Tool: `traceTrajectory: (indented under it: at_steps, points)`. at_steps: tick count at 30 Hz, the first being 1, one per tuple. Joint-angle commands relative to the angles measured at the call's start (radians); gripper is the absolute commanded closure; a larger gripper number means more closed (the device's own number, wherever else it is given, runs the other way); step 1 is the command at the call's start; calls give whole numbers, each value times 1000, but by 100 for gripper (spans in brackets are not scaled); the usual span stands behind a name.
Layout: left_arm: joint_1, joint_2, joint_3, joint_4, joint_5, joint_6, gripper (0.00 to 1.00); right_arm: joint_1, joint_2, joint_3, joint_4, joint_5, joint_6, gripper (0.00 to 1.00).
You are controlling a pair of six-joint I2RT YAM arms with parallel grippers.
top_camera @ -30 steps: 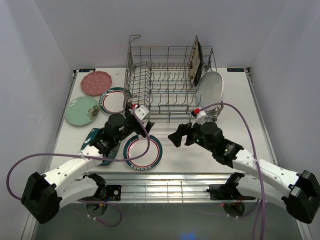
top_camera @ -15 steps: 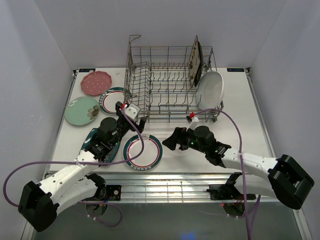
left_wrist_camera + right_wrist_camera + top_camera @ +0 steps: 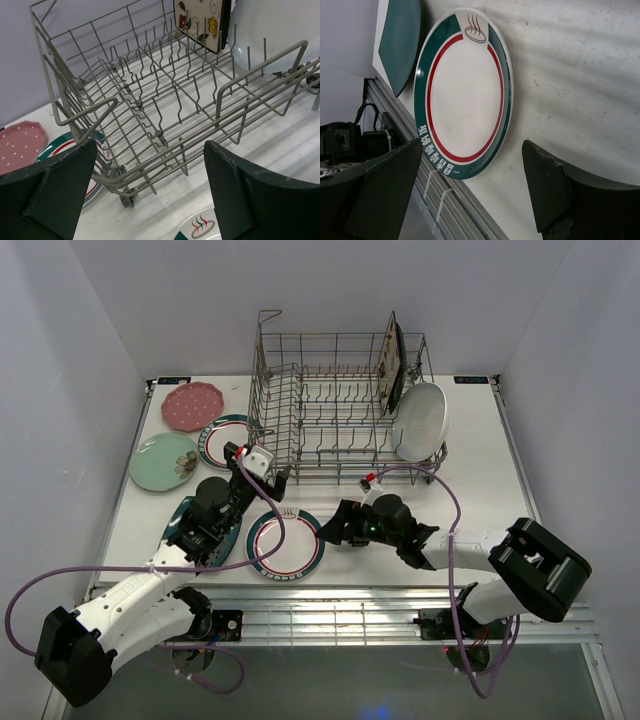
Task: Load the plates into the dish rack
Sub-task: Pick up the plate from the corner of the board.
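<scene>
The right claw [image 3: 336, 524] has slid left and stands wide and empty, the rimmed plate [image 3: 462, 95] just to its left. The left claw [image 3: 150, 195], wide too, has neared the dish rack [image 3: 165, 100]. White worktop [image 3: 480, 460], pale walls. The left arm half hides a teal plate [image 3: 399, 45] beside that claw.

Bright, even light from above: you see only soft shadows beneath the rack [image 3: 340, 410] on the white table [image 3: 480, 510]. In your right wrist view, streaked shadows cross the table. The near fingers [image 3: 250, 200] look soft-edged.
</scene>
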Motion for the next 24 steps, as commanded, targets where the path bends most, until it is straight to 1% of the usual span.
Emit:
traceTrajectory:
  at_steps: [1,11,17,20,24]
  points:
    - [7,-21,-14,26,-14,-6,2,7,51,8,130,-52,50,15]
    - [7,-18,-14,26,-7,-6,2,15,179,48,184,-84,66,21]
    - [7,-19,-16,26,-6,-6,2,18,257,65,251,-121,91,25]
    - [7,-18,-16,26,-4,-6,2,27,283,73,276,-115,102,27]
    - [7,-21,-16,26,-4,-7,2,40,305,76,294,-99,109,31]
